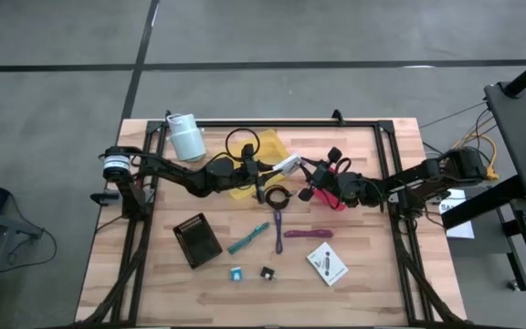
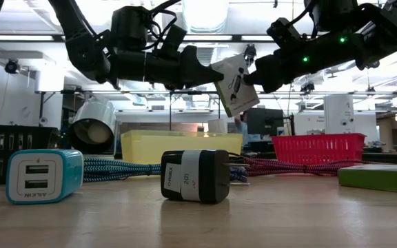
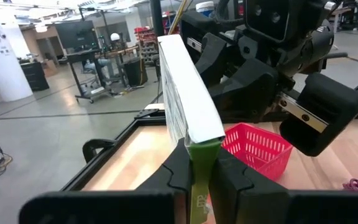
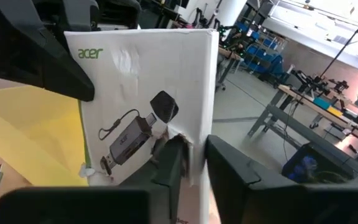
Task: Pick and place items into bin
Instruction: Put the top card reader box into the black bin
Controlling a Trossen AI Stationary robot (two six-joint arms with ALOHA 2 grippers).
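**White box held aloft between both grippers at table centre**

From the high view we find the two arms meeting just above the middle of the frame, with a small white cardboard box [image 1: 286,164] between them, over the wooden table [image 1: 373,274]. This view also shows what still lies on the boards: a second white printed card [image 1: 327,264] at lower right, a teal, a purple and a magenta cable bundle, a black ring [image 1: 275,196], and a tiny blue cube [image 1: 236,273] beside a black one [image 1: 267,272].

The low view shows the box tilted and clear of the table, at upper centre. Here we read "BELKIN" on the blue charger and see a yellow bin [image 2: 178,146] and a red mesh basket [image 2: 319,147] behind.

The right wrist view gives the box face: "acer" in green at its upper left, above a drawing of a cabled adapter.

The left gripper [image 3: 199,177] is pressed together on the box's green edge, fingers [image 3: 178,174] flat against both sides. The right gripper [image 4: 194,165] stands slightly spread about the opposite edge; one finger [image 4: 169,165] appears to touch the printed face, the other sits just beside the box.
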